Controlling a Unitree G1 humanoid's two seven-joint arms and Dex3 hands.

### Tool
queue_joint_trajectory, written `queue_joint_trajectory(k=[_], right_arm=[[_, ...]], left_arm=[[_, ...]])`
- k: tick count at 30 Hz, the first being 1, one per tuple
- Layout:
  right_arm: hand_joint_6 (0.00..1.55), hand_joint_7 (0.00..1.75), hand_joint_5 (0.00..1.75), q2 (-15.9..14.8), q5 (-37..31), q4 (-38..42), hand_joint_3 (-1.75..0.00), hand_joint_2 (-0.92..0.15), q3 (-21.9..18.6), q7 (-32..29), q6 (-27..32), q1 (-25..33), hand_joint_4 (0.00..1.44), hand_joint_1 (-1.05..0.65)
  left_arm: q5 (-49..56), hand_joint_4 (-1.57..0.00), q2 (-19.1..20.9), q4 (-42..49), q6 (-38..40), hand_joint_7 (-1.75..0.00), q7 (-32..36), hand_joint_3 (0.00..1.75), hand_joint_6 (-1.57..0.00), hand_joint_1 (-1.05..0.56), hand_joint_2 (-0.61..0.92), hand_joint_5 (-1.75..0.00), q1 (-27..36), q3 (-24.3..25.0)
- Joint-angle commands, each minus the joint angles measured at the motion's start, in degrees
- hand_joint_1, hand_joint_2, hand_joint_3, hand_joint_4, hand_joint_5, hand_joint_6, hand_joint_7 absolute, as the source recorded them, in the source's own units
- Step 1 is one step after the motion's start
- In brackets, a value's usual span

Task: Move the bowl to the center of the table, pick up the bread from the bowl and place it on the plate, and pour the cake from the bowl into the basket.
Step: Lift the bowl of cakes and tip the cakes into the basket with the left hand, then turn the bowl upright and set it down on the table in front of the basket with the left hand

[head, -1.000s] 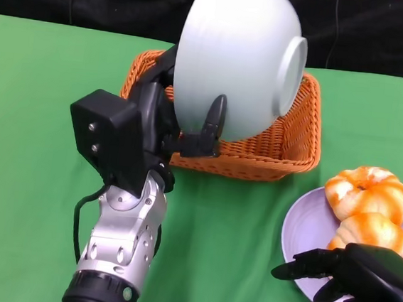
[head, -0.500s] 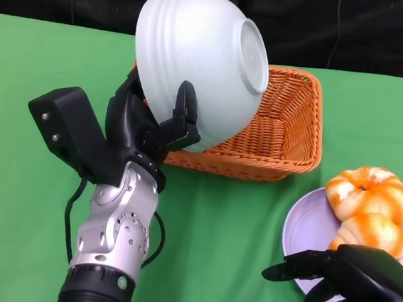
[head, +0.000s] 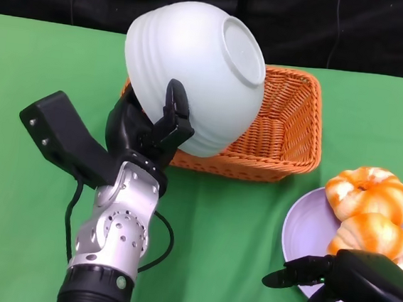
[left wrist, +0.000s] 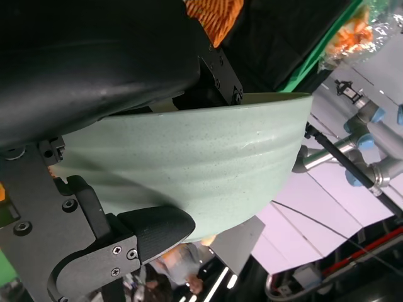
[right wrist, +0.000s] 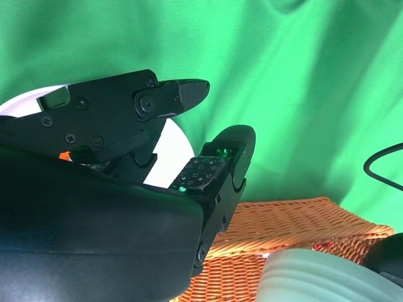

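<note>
Left hand (head: 149,135) grips the pale green ribbed ceramic bowl (head: 195,72) by its rim, black fingers (head: 175,113) pressed against the outer wall, and holds it well above the green tablecloth (head: 37,78) with the foot ring turned up toward the camera and the mouth tipped down and away. The bowl hangs over the near left part of the orange woven wicker basket (head: 289,131), which sits at the far middle of the table. In the left wrist view the same bowl (left wrist: 201,163) fills the frame, its rim clamped between the hand's fingers; its inside cannot be seen there.

Right hand (head: 349,286) rests low at the near right with its fingers spread and nothing between them, just in front of the round lilac plate (head: 301,225). Two glazed orange-and-white bread rolls (head: 367,210) lie on that plate, so the bread step looks finished.

The pour seems to be the step in hand, judged from the tipped bowl over the basket. Whether the cake has dropped cannot be told: the bowl covers much of the basket's floor, and the visible part of the interior shows only wicker and a bit of something red and white. What is likely left is confirming the cake is out and setting the bowl down.
</note>
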Motion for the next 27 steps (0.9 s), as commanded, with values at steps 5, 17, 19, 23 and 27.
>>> queue_joint_trajectory(k=[5, 17, 19, 23, 27], right_arm=[[0.81, 0.02, 0.15, -0.7, 0.0, 0.0, -0.15, -0.92, -0.2, -0.2, -0.5, 0.2, 0.99, -0.34], [0.81, 0.02, 0.15, -0.9, 0.3, 0.5, -0.14, -0.92, -0.9, -0.8, -1.5, 1.0, 1.0, -0.33], [0.81, 0.02, 0.15, -0.9, 0.3, 0.5, -0.14, -0.92, -0.9, -0.8, -1.6, 1.0, 1.0, -0.33], [0.8, 0.01, 0.14, -1.3, 0.2, 0.5, -0.14, -0.92, -0.9, -0.4, -1.7, 1.0, 0.99, -0.33], [0.8, 0.01, 0.13, -1.5, 0.2, 0.7, -0.14, -0.92, -0.9, -0.3, -1.7, 1.0, 0.98, -0.34]], left_arm=[[-10.3, -1.1, -9.0, 0.4, 1.0, -1.75, -5.9, 1.72, -0.87, -0.25, 0.28, -1.75, -3.3, 2.8], [-15.0, -1.11, -7.7, 2.5, 1.8, -1.75, -20.0, 1.73, -0.88, -0.35, 0.27, -1.75, -1.8, 3.1], [-15.0, -1.11, -7.7, 2.8, 1.8, -1.75, -20.6, 1.73, -0.88, -0.35, 0.27, -1.75, -1.9, 3.3], [-15.6, -1.11, -7.2, 3.2, 2.4, -1.75, -22.6, 1.69, -0.88, -0.34, 0.28, -1.75, -2.2, 3.6], [-17.0, -1.1, -6.6, 4.0, 4.1, -1.75, -26.2, 1.63, -0.87, -0.33, 0.31, -1.75, -2.7, 4.4]])
